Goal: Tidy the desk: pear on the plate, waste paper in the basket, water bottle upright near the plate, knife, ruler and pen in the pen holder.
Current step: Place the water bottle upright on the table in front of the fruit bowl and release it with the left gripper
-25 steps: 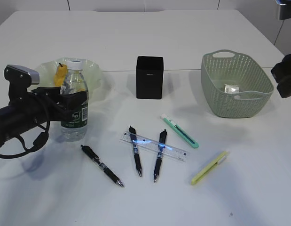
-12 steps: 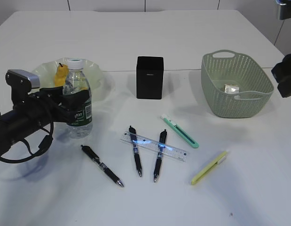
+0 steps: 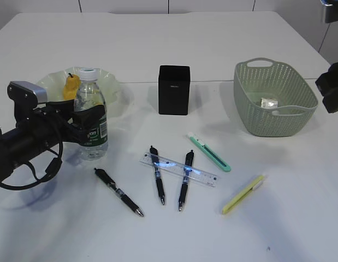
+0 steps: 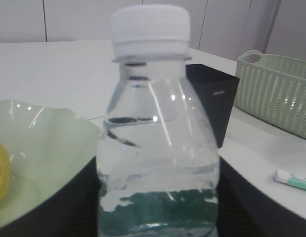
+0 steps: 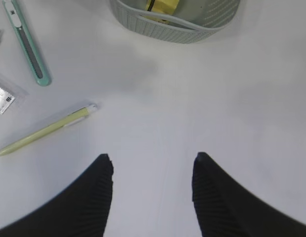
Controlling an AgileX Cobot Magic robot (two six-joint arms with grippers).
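Where my left claw (image 3: 88,124) reaches in from the left of the exterior view, its jaws stand on either side of the water bottle (image 3: 90,115). The bottle is upright on the table (image 3: 223,234), just in front of the pale green plate (image 3: 111,82). I cannot tell whether the jaws press on the bottle or only flank it. From the left wrist view, the bottle (image 4: 155,143) fills the middle of the picture, white cap on top, with dark claw parts low at either side.

On the plate lies the yellow pear (image 3: 71,86). Behind the middle of the table stands the black pen holder (image 3: 173,90). To the right, the green basket (image 3: 289,117) contains a small piece of waste paper (image 3: 268,102).

Around the middle of the table lie three black pens (image 3: 118,192) (image 3: 157,175) (image 3: 183,180). The clear ruler (image 3: 178,169) rests across the two middle pens. The green knife (image 3: 208,152) lies to their right, and a yellow-green pen (image 3: 243,194) lies nearer the front.

My right claw (image 5: 153,177) hangs above bare table with its jaws apart and nothing between them. The right wrist view also shows the knife (image 5: 25,42), the yellow-green pen (image 5: 48,130) and the basket (image 5: 177,24).
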